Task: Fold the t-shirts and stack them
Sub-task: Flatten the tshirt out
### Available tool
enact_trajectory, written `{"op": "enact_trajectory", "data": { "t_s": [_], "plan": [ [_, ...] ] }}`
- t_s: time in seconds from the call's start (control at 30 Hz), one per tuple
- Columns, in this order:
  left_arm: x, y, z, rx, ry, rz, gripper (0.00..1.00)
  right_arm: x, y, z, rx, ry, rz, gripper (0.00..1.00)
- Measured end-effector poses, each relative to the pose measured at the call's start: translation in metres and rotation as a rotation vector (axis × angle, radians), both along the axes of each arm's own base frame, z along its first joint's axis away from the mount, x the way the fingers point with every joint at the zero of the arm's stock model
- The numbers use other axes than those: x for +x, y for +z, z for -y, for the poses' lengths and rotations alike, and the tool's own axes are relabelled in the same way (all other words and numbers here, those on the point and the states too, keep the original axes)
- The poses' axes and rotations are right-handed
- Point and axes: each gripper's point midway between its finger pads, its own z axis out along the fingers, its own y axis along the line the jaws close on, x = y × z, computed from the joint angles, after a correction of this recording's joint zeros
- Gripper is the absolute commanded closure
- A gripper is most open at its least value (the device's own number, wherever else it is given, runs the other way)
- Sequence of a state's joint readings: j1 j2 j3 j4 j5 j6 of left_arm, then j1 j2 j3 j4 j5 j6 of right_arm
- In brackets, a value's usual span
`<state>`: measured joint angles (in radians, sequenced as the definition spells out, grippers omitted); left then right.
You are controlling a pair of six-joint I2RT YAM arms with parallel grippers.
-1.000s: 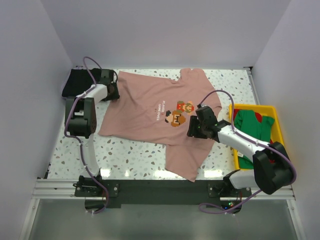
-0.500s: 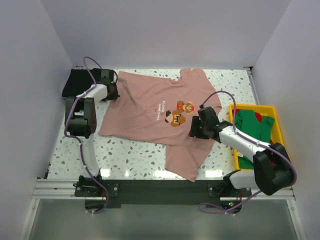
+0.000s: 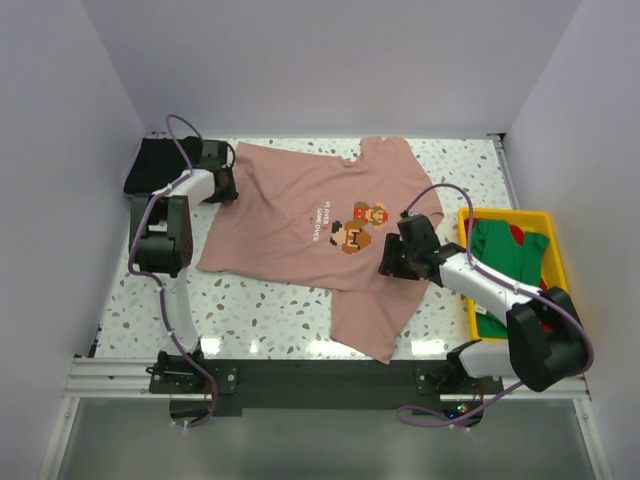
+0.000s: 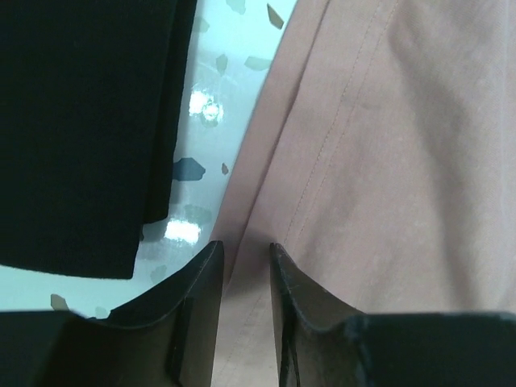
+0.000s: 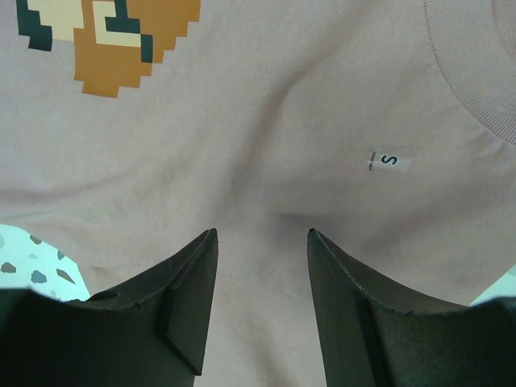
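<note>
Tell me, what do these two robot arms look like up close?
The left arm and right arm have white tubular links, chunky black joints and a looping mauve cable each. The left end effector and right end effector are black, with two smooth tapered fingers.

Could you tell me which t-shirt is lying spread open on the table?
The dusty-pink t-shirt with pixel figures; the black t-shirt lies folded at the far left, and the green t-shirt sits in the yellow bin.
</note>
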<state>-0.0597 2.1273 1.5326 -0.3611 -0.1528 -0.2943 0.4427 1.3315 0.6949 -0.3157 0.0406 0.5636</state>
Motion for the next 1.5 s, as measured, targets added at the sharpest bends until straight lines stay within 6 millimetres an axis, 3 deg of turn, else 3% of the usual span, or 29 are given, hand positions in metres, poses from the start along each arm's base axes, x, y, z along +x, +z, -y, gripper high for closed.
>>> {"op": "enact_trajectory", "data": {
  "t_s": [0.3,0.67,1.07,1.5],
  "plan": [
    [-0.007,-0.002,-0.002,0.007,0.005,-0.016,0.68,-0.001,0.001,0.002,0.006,0.000,0.007,0.48],
    [-0.008,-0.001,0.000,-0.003,-0.001,-0.014,1.00,-0.001,0.000,0.006,0.003,-0.009,0.003,0.48],
    [-0.013,0.030,-0.011,-0.021,0.025,0.045,1.00,-0.005,-0.009,0.015,-0.007,-0.033,-0.017,0.47],
    [-0.018,0.023,-0.021,-0.018,0.075,0.020,1.00,-0.005,-0.012,0.023,-0.015,-0.058,-0.026,0.47]
  ]
}}
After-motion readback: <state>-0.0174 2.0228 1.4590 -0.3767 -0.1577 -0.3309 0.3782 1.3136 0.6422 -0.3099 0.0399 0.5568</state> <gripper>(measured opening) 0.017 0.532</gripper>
